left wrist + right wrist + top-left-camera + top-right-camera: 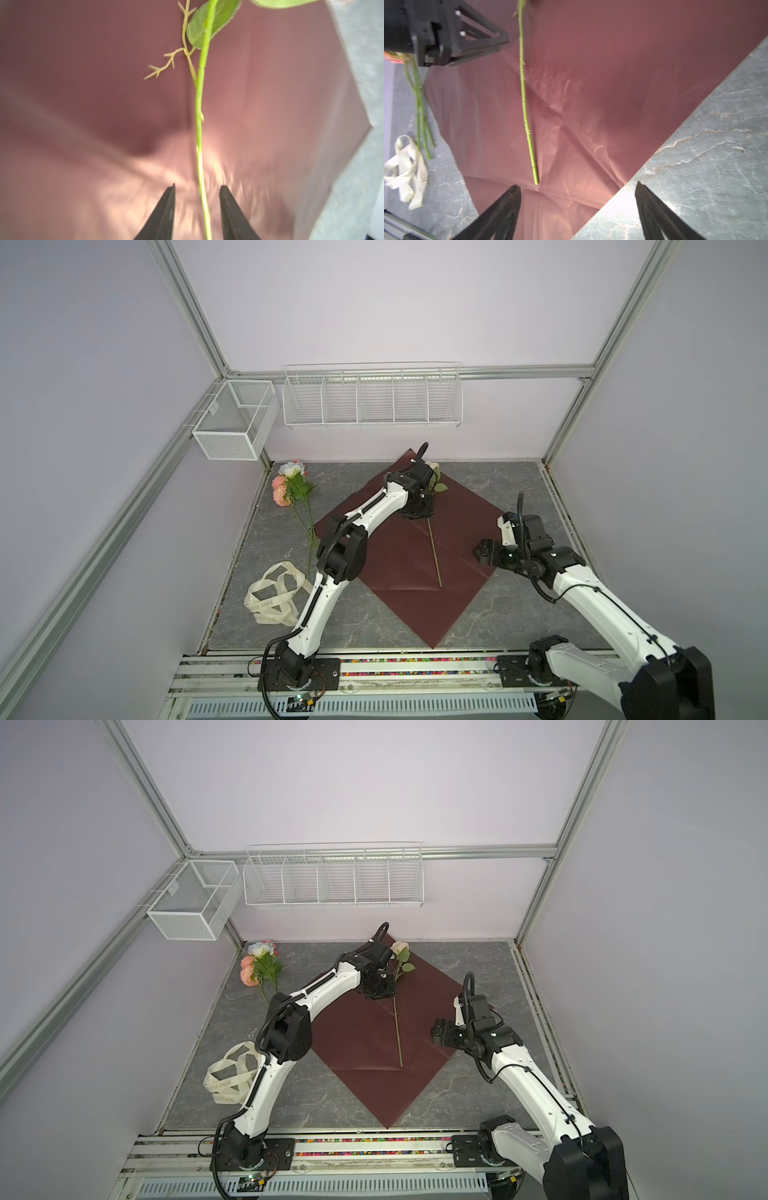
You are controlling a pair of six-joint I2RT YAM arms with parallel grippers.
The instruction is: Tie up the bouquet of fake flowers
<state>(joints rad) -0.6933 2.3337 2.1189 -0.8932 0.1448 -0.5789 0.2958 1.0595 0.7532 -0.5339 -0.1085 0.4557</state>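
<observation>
- My left gripper [197,187] is parted a little and straddles the rose [397,1023] high on its stem. Neither jaw touches it, so I'm holding nothing.
- My right gripper [577,187] is spread wide and empty, hanging over the paper [395,564] near its 3 o'clock corner.
- The flowers aren't together yet. One rose lies on the paper, and the bunch [291,485] lies off it on the bare table at about 10 o'clock.
- Risk 1: that stem is thin and round. If I lift off crooked, a jaw could clip it or the leaf and roll the rose out of line.
- Risk 2: the paper looks flimsy and is creased already. Any drag from either gripper could bunch it up and shift the rose with it.
- Risk 3: the ribbon [274,601] sits at 8 o'clock, right by my left arm, so a sweep back could snag it.
- Orientation: the rose's long axis runs roughly 12 to 6, with the bloom at 12 and the cut end at 6.
- The bunch lies roughly parallel, with heads near 12 and stems trailing toward 5.
</observation>
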